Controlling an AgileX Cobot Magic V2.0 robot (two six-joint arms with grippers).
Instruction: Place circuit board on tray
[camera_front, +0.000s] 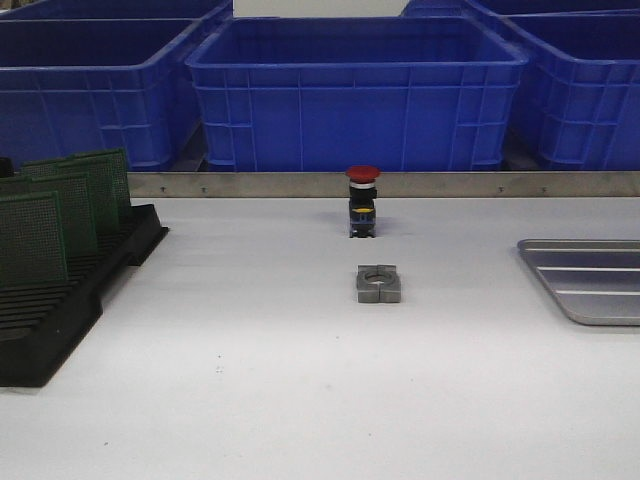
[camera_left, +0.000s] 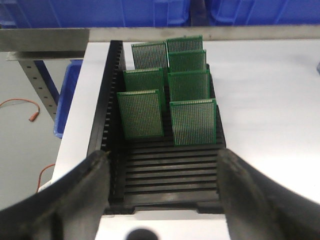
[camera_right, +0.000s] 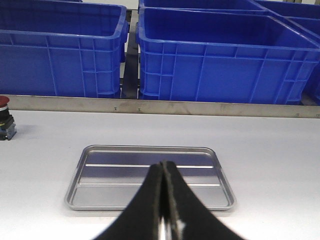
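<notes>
Several green circuit boards (camera_left: 192, 121) stand upright in a black slotted rack (camera_left: 170, 172); in the front view the boards (camera_front: 45, 225) and rack (camera_front: 60, 310) are at the left edge. My left gripper (camera_left: 162, 165) is open and empty, its jaws either side of the rack's near end. The silver tray (camera_right: 100, 192) lies empty on the table, at the right edge in the front view (camera_front: 590, 280). My right gripper (camera_right: 163, 172) is shut and empty, in front of the tray's near side. Neither gripper shows in the front view.
A red-capped push button (camera_front: 362, 200) and a grey metal block with a hole (camera_front: 379, 284) stand mid-table. Blue plastic bins (camera_front: 355, 90) line the back behind a metal rail (camera_front: 250, 184). The table's left edge drops to the floor beside the rack (camera_left: 75, 130).
</notes>
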